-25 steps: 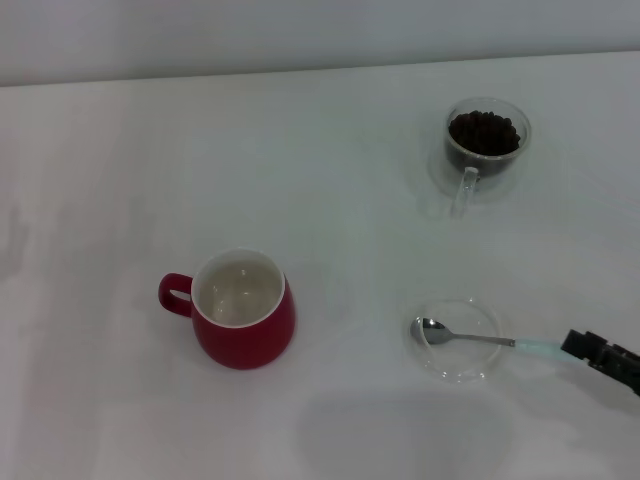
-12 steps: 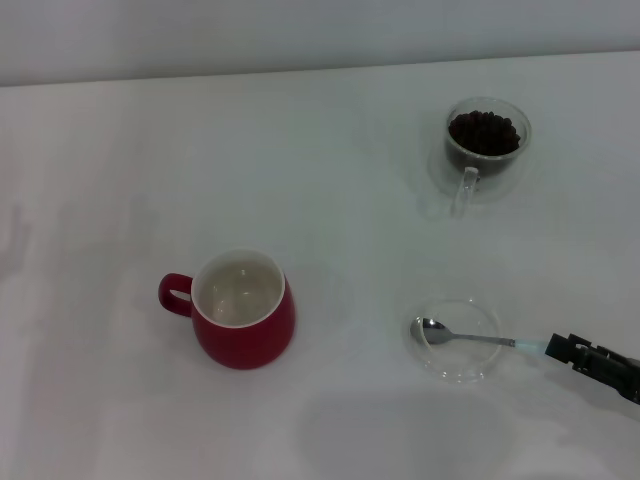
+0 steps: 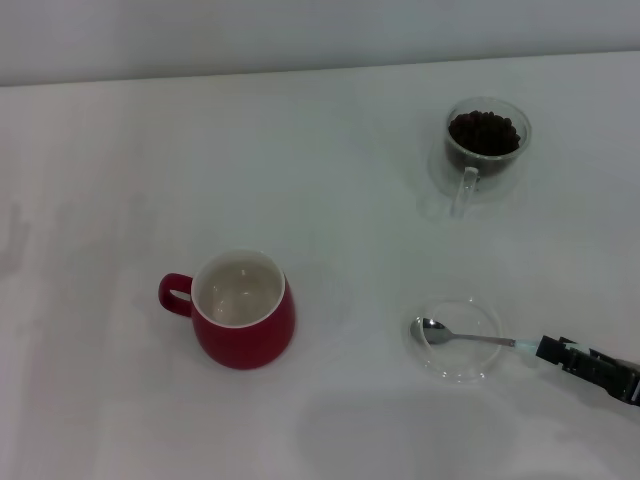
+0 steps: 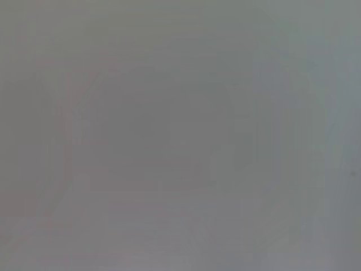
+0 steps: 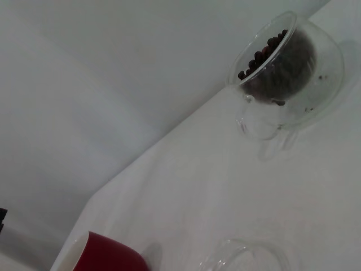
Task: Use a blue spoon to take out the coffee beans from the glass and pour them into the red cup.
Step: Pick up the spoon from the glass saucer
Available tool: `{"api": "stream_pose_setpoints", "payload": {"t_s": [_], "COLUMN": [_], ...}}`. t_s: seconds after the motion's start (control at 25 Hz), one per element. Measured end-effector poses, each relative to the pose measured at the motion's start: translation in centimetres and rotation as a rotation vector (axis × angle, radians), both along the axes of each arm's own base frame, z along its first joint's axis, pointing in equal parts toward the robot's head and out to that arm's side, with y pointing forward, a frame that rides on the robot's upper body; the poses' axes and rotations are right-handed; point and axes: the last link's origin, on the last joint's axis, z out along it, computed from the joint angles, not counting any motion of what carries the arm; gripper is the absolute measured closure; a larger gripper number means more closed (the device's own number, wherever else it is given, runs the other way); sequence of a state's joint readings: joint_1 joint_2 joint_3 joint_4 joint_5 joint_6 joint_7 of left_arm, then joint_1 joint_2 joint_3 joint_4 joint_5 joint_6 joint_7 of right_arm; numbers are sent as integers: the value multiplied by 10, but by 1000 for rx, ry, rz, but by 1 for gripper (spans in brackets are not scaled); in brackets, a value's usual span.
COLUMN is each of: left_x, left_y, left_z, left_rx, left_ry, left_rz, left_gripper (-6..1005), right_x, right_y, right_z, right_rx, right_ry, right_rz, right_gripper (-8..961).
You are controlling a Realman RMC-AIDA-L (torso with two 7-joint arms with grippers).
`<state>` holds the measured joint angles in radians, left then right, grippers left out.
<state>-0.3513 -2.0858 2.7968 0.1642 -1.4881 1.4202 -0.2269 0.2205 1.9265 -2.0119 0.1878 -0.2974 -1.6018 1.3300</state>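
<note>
Your right gripper (image 3: 550,349) low at bench (image 3: 330,180) right edge, at blue spoon (image 3: 470,338) handle tip; finger state: cannot tell. Spoon bowl rests in clear dish (image 3: 456,340). Glass (image 3: 486,142) with coffee beans (image 3: 484,131) far right; red cup (image 3: 243,309) well left.

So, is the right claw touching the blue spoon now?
Cannot tell. In the head view the right claw covers the end of the blue spoon's handle, but neither contact nor a gap shows plainly.

Right end effector (image 3: 548,347) low at near right; left arm unseen.
</note>
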Motion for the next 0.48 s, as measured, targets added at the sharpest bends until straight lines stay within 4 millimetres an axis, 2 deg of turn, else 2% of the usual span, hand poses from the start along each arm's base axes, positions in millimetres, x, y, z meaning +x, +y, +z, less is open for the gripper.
{"api": "stream_pose_setpoints", "payload": {"t_s": [0.48], "left_x": [-1], "left_y": [0], "left_z": [1], "left_rx": [3], "left_ry": [0], "left_rz": [2], "left_gripper": [165], "right_x": [-1], "right_y": [1], "right_z": [-3], "right_rx": [-9], "right_ry": [2], "right_rz": [-4], "right_gripper": [278]}}
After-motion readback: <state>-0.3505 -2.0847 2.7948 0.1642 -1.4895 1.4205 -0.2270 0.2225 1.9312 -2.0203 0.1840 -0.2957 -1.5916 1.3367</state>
